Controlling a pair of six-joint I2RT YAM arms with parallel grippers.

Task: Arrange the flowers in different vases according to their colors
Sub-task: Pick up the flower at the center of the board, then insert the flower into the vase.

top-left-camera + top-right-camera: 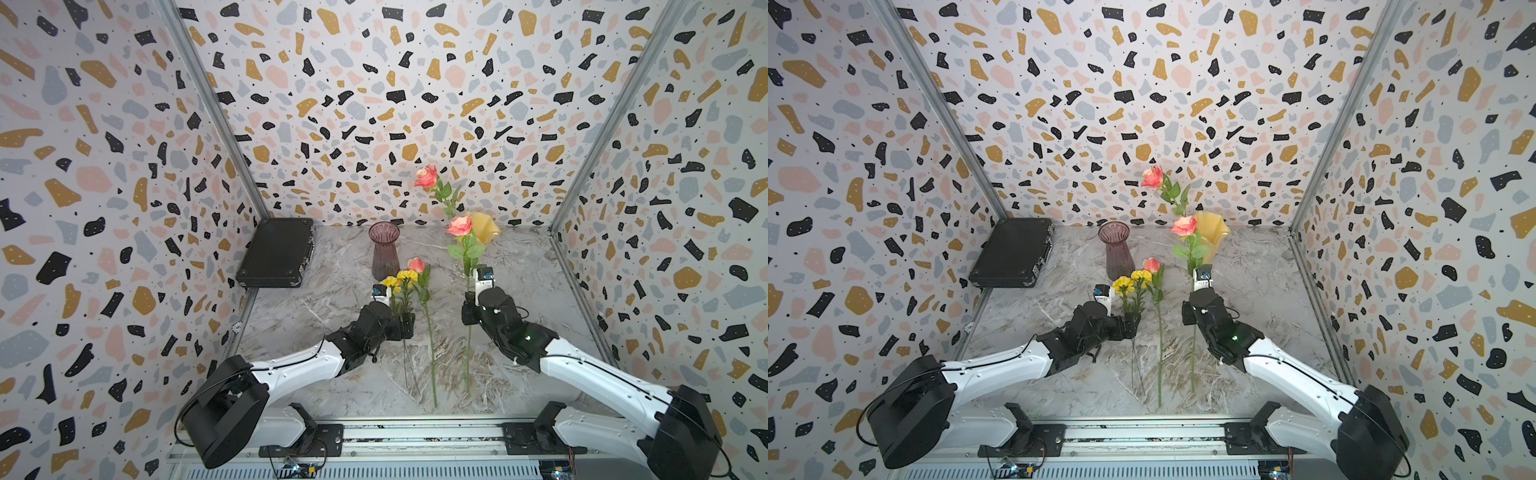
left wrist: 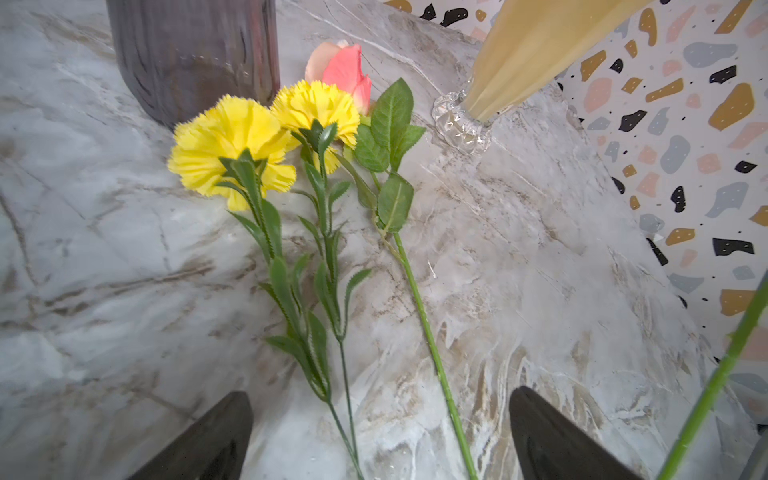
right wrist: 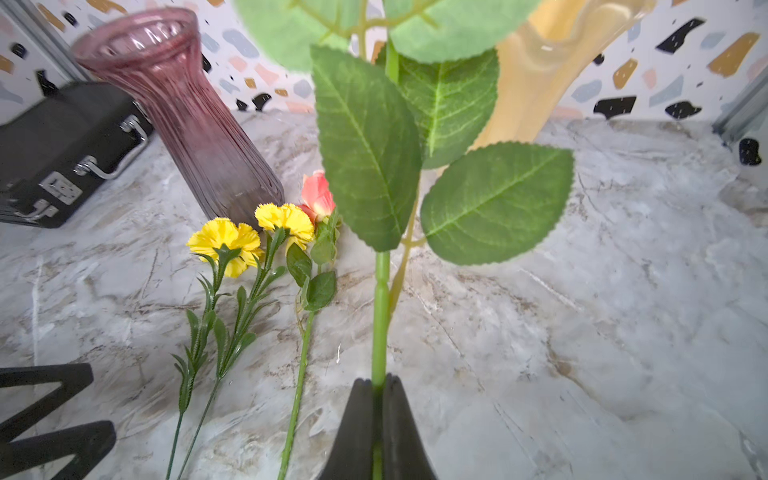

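Right gripper (image 3: 380, 383) pinches a pink rose (image 1: 460, 225) mid-stem, bloom pointing far. Left gripper (image 2: 380, 397), fingers spread, flanks the yellow carnations (image 2: 232, 137) lying near-to-far, blooms far.

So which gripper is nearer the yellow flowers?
Left. The left gripper hangs open over the stems of the yellow flowers; the right gripper is to the right of the lying rose, shut on a second rose.

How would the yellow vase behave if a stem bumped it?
Probably tippy: the yellow vase flares wide above a small clear foot. Likely fragile, since it looks like glass. The rose standing in it may add top-heavy leverage.
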